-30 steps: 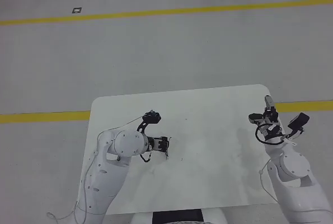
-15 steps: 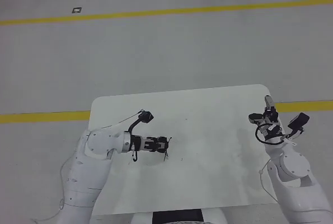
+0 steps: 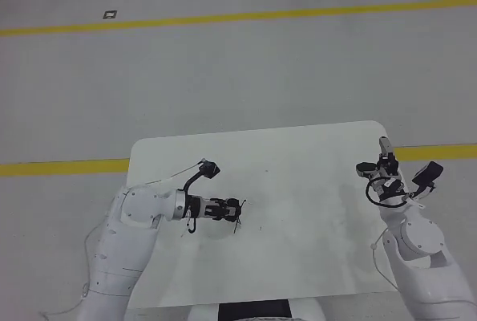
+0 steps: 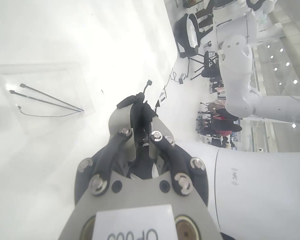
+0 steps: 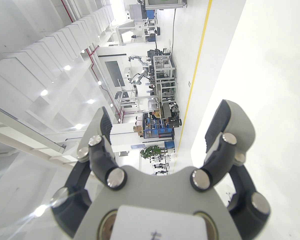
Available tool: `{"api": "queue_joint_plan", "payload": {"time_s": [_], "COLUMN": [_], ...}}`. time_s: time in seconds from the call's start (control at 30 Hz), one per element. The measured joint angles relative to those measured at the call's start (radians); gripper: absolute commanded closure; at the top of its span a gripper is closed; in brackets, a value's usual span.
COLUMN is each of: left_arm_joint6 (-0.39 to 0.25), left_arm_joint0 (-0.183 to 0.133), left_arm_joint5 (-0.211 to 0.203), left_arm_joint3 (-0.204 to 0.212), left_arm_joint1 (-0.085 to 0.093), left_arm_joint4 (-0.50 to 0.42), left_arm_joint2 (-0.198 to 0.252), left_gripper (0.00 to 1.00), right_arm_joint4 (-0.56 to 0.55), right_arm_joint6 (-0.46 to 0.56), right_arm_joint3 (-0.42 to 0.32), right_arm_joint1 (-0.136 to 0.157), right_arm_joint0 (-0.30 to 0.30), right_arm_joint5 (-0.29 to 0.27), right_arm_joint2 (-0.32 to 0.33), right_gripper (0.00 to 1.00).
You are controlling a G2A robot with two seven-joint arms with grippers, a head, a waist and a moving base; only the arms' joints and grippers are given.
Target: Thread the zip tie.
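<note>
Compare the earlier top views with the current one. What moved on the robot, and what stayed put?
The left arm's elbow swung outward toward the left edge of the table, stretching the forearm out. The left gripper, shut on the zip tie, kept almost the same spot. The right gripper stayed open at the table's right edge.

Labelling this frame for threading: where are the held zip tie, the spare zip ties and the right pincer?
held zip tie (image 4: pixel 149 83): left wrist view, its head end.
spare zip ties (image 4: pixel 50 97): left wrist view, middle of one strap.
right pincer (image 5: pixel 162 116): right wrist view, midway between its open fingertips.
</note>
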Motion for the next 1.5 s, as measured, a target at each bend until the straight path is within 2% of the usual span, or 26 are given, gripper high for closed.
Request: {"api": "queue_joint_plan", "payload": {"time_s": [0.07, 0.3, 0.43, 0.57, 0.7, 1.03, 1.1, 1.23, 1.33, 1.4, 1.5], "left_arm_joint6": [0.014, -0.015, 0.031, 0.132, 0.228, 0.231, 0.249, 0.413, 0.524, 0.604, 0.725], "left_arm_joint0": [0.002, 0.014, 0.033, 0.062, 0.075, 0.075, 0.070, 0.061, 0.055, 0.052, 0.049], "left_arm_joint5": [-0.001, -0.006, -0.006, -0.006, -0.006, -0.006, -0.006, -0.006, -0.006, -0.006, -0.006], "left_arm_joint3": [0.002, -0.007, -0.072, -0.151, -0.221, -0.228, -0.243, -0.316, -0.352, -0.373, -0.380], "left_arm_joint1": [0.006, 0.033, 0.049, 0.067, 0.081, 0.083, 0.084, 0.098, 0.119, 0.139, 0.173], "left_arm_joint4": [-0.009, -0.109, -0.034, 0.091, 0.192, 0.200, 0.218, 0.332, 0.434, 0.503, 0.589], "left_arm_joint2": [0.000, -0.048, -0.063, -0.081, -0.080, -0.077, -0.078, -0.075, -0.065, -0.048, -0.020], "left_gripper": [1.00, 1.00, 1.00, 1.00, 1.00, 1.00, 1.00, 1.00, 1.00, 1.00, 1.00], "right_arm_joint4": [0.000, 0.000, 0.000, 0.000, 0.000, 0.000, 0.000, 0.000, 0.000, 0.000, 0.000], "right_arm_joint6": [0.000, 0.000, 0.000, 0.000, 0.000, 0.000, 0.000, 0.000, 0.000, 0.000, 0.000], "right_arm_joint3": [0.000, 0.000, 0.000, 0.000, 0.000, 0.000, 0.000, 0.000, 0.000, 0.000, 0.000], "right_arm_joint1": [0.000, 0.000, 0.000, 0.000, 0.000, 0.000, 0.000, 0.000, 0.000, 0.000, 0.000], "right_arm_joint0": [0.000, 0.000, 0.000, 0.000, 0.000, 0.000, 0.000, 0.000, 0.000, 0.000, 0.000], "right_arm_joint5": [0.000, 0.000, 0.000, 0.000, 0.000, 0.000, 0.000, 0.000, 0.000, 0.000, 0.000], "right_arm_joint2": [0.000, 0.000, 0.000, 0.000, 0.000, 0.000, 0.000, 0.000, 0.000, 0.000, 0.000], "right_gripper": [0.00, 0.00, 0.00, 0.00, 0.00, 0.00, 0.00, 0.00, 0.00, 0.00, 0.00]}}
